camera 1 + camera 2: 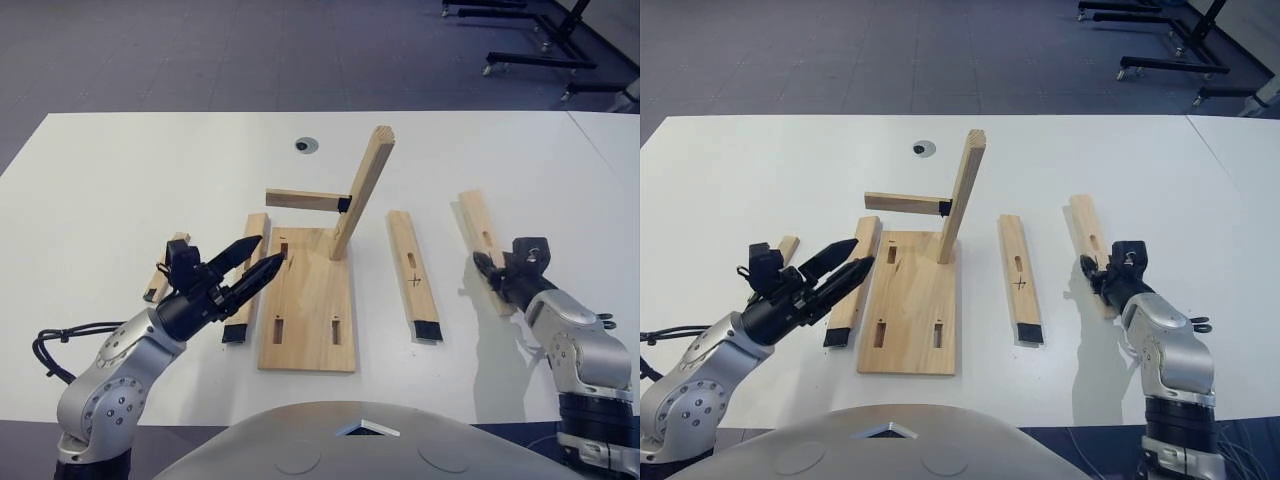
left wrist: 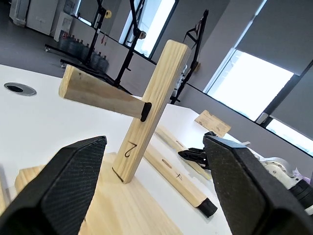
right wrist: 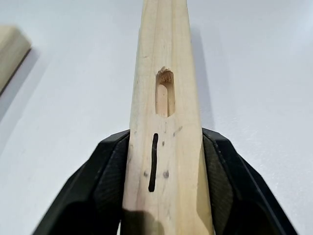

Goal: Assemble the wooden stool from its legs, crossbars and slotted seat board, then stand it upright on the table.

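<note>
**Stool parts spread across the table**

The seat board [image 1: 305, 300] lies flat mid-table [image 1: 120, 180]. An upright leg [image 1: 362, 190] stands in its far right slot, with a crossbar [image 1: 305, 200] jutting left from it. Left of the board lie the left leg [image 1: 257, 225] and, farther out, a short piece [image 1: 787, 247]. To the right lie the inner right leg [image 1: 413, 272] and the outer right leg [image 1: 480, 230]. The left gripper [image 1: 268, 250] hovers over the left leg, and the right gripper [image 1: 492, 272] straddles the outer right leg's middle.

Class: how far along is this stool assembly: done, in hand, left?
Done: one leg with a crossbar stands in the seat board. In hand: right gripper clamps the far-right leg; left gripper open. Left: two flat legs, a loose crossbar, standing it upright.
</note>
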Action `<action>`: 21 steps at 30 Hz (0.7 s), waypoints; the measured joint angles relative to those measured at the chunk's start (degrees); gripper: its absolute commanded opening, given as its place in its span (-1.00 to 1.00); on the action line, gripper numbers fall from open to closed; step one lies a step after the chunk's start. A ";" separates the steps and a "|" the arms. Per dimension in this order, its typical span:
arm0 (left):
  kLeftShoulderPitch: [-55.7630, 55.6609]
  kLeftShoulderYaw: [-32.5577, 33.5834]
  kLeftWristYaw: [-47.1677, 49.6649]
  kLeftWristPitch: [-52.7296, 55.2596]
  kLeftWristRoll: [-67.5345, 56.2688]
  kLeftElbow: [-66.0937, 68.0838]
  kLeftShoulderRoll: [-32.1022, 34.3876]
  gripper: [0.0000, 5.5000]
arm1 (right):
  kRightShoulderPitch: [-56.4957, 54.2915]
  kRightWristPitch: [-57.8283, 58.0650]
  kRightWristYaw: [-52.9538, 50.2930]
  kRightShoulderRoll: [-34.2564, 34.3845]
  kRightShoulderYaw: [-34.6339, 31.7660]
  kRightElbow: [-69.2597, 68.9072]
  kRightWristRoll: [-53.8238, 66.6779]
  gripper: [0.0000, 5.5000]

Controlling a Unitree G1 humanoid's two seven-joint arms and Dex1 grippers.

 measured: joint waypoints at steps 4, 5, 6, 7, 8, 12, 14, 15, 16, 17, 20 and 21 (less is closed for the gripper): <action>-6.23 2.35 -0.08 0.07 -5.49 1.50 0.02 0.31 | -11.83 -7.95 3.78 1.40 -7.11 0.73 7.33 -0.26; -7.69 3.03 -0.10 0.11 -7.02 1.60 0.20 0.31 | -14.39 -9.09 5.30 0.90 -8.15 0.51 9.14 -0.26; -9.28 3.85 -0.08 0.13 -8.69 1.71 0.44 0.31 | -16.66 -9.76 7.12 0.33 -9.15 -0.17 11.21 -0.26; -10.27 4.19 0.02 0.20 -9.92 1.85 0.61 0.31 | -17.93 -9.77 8.82 -0.10 -9.72 -0.64 13.01 -0.26; -11.09 4.30 0.11 0.43 -11.55 2.17 0.76 0.31 | -19.38 -9.73 10.74 -0.67 -10.08 -1.19 15.17 -0.26; -14.95 6.04 0.86 2.86 -23.64 2.74 1.91 0.31 | -23.20 -4.80 20.52 -5.03 -11.77 -8.96 31.00 -0.26; -17.19 6.84 1.43 3.72 -29.83 2.86 3.02 0.31 | -23.75 -0.36 24.15 -7.62 -11.99 -12.43 39.83 -0.26; -18.75 7.00 1.92 4.87 -34.31 3.21 3.97 0.31 | -23.91 2.49 26.49 -9.61 -11.91 -14.73 44.98 -0.26; -19.78 6.99 2.02 5.86 -36.95 3.42 5.04 0.31 | -24.12 3.97 28.32 -10.99 -11.30 -16.31 47.36 -0.26; -20.98 6.63 2.19 7.30 -39.13 3.87 6.15 0.31 | -24.15 5.45 30.41 -12.02 -9.63 -17.83 48.79 -0.26; -24.06 3.72 1.94 10.69 -40.14 5.33 8.87 0.31 | -24.80 7.57 33.48 -12.84 -3.42 -21.04 50.32 -0.26; -25.29 2.23 1.40 11.79 -38.77 5.68 9.48 0.31 | -25.50 7.87 34.00 -12.81 -1.03 -22.02 50.29 -0.26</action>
